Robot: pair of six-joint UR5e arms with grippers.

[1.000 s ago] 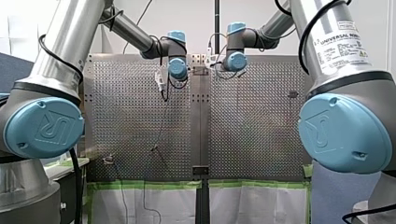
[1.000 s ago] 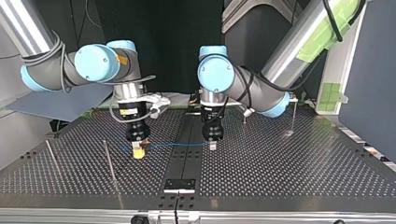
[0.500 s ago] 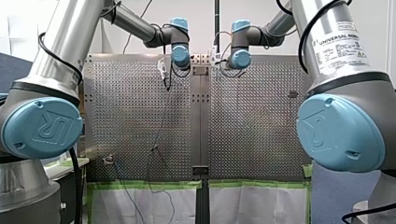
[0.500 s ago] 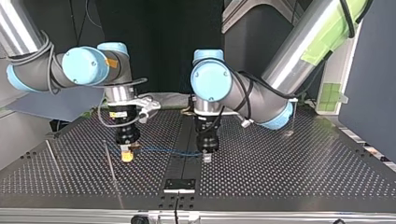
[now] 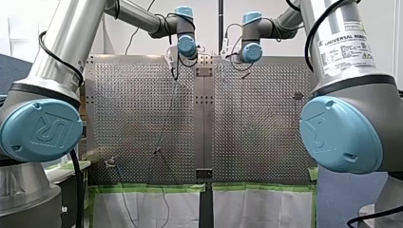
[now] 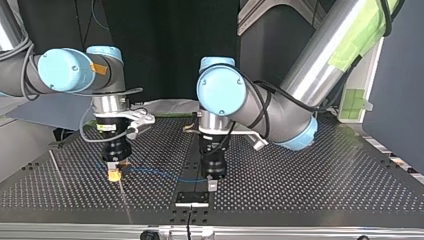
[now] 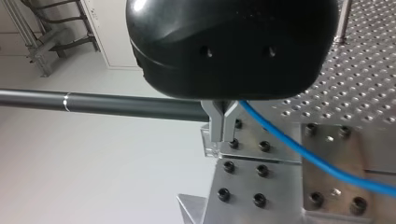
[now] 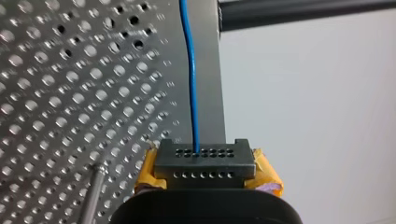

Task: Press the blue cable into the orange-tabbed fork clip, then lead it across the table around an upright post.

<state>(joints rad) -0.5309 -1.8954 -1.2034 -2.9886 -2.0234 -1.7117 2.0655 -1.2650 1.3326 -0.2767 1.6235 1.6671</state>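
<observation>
Both grippers are low over the perforated table [image 6: 325, 180], close to the top view's near edge. My right gripper [image 6: 114, 175], at that view's left, has its yellow pads clamped on the blue cable [image 6: 160, 173]. The right wrist view backs that up: the cable runs straight out from between the pads.

My left gripper [image 6: 213, 185] sits at the middle of the top view, over the dark centre strip [image 6: 189, 160]. It is pinched narrow too. In the left wrist view its metal fingers [image 7: 215, 126] are pressed together, with the cable leaving at their root and trailing off across a bolted plate [image 7: 280, 186].

Between the two grippers the cable hangs in a shallow sag just above the table. A thin upright post [image 6: 121, 187] stands just beside my right gripper; whether they touch I cannot tell. A second post [image 6: 54, 162] stands well off to the left. In the front view both arms reach to the table's far edge.
</observation>
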